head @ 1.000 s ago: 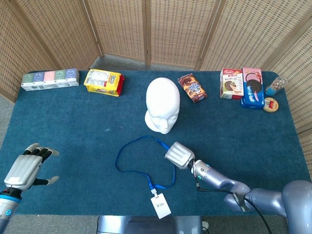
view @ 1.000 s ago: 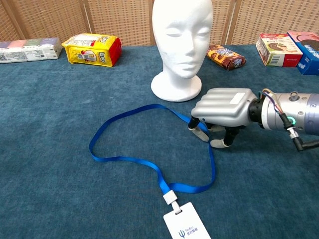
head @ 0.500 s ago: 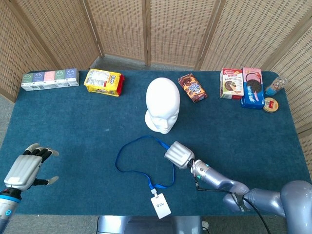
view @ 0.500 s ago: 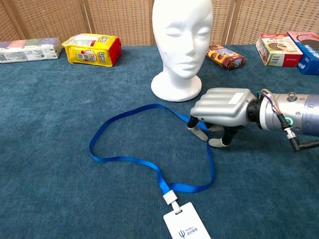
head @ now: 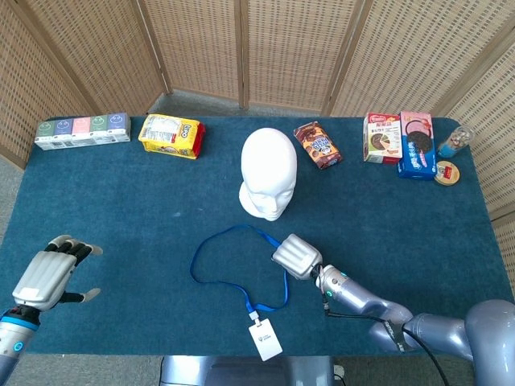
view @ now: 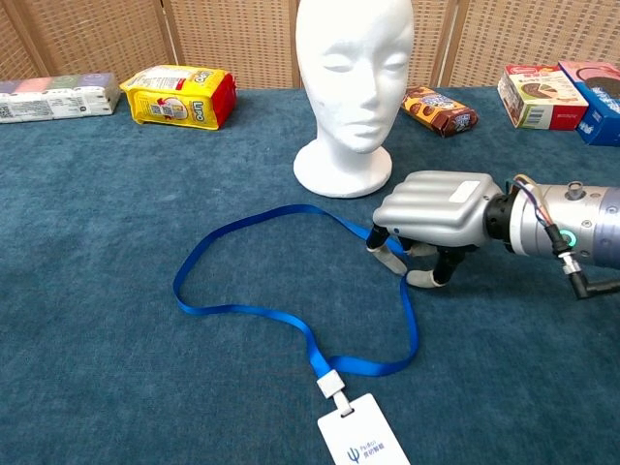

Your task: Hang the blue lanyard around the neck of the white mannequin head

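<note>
The white mannequin head point(head: 269, 173) point(view: 354, 87) stands upright mid-table. The blue lanyard point(head: 211, 249) point(view: 291, 325) lies in a loop on the cloth in front of it. Its white badge point(head: 265, 339) point(view: 363, 444) is nearest me. My right hand point(head: 296, 256) point(view: 436, 208) sits palm down over the loop's right side. Its curled fingertips point(view: 389, 255) grip the strap at the cloth, about a hand's width from the head's base. My left hand point(head: 48, 277) hovers open with fingers spread at the near left corner, far from the lanyard. The chest view does not show it.
Along the far edge lie a row of small cartons point(head: 82, 131), a yellow snack bag point(head: 170, 135) point(view: 179, 95), a brown cookie pack point(head: 317, 145) point(view: 438, 108) and several boxes point(head: 400, 141) point(view: 552, 92) at the right. A wicker screen stands behind the blue table point(head: 121, 201).
My left hand has drifted slightly right and away from me. The right hand and lanyard have barely shifted.
</note>
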Robot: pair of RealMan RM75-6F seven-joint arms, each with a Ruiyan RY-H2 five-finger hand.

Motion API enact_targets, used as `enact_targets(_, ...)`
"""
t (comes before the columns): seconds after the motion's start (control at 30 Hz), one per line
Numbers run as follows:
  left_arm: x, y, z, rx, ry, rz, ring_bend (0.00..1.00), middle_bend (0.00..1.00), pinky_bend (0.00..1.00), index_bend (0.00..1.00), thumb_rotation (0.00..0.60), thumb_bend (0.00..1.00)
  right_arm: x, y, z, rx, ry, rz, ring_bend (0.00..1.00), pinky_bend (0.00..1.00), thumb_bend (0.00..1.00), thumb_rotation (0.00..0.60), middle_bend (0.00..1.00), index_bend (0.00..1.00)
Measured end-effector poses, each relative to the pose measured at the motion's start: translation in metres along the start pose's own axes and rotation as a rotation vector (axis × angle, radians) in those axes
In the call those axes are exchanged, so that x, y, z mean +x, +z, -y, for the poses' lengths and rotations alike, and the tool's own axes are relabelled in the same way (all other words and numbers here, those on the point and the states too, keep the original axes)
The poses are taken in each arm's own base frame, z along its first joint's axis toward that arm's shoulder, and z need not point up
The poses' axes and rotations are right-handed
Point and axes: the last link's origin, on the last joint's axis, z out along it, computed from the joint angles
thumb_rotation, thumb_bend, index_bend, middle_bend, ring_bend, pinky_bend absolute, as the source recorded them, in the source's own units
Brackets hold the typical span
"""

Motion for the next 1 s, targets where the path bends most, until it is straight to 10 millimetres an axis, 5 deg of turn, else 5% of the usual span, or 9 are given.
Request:
enact_targets(0.23, 0.002, 0.018, -0.008, -0.095, 0.107, -0.05, 0.47, 0.53, 0.35, 0.33, 0.517, 0.1, 0.002, -0.003, 0.001, -0.009, 0.016, -0.015, 1.0, 1.0, 0.44, 0.6, 1.0, 0.6)
enact_targets(0.6, -0.001, 0.06, -0.033, -0.358, 0.301, -0.064, 0.77, 0.78, 0.76, 0.37, 0.6, 0.15, 0.004, -0.007, -0.001, -0.024, 0.019, -0.022, 1.0, 1.0, 0.44, 0.6, 1.0, 0.61)
enact_targets(0.8, -0.006, 0.086, -0.053, -0.492, 0.412, -0.06, 0.93, 0.91, 0.85, 0.39, 0.6, 0.16, 0.005, -0.008, 0.0, -0.028, 0.01, -0.024, 1.0, 1.0, 0.44, 0.6, 1.0, 0.61)
enact_targets(1.0, -0.011, 0.099, -0.07, -0.57, 0.447, -0.041, 1.0, 0.96, 0.88, 0.39, 0.6, 0.21, 0.005, -0.009, -0.001, -0.033, 0.011, -0.026, 1.0, 1.0, 0.44, 0.6, 1.0, 0.61)
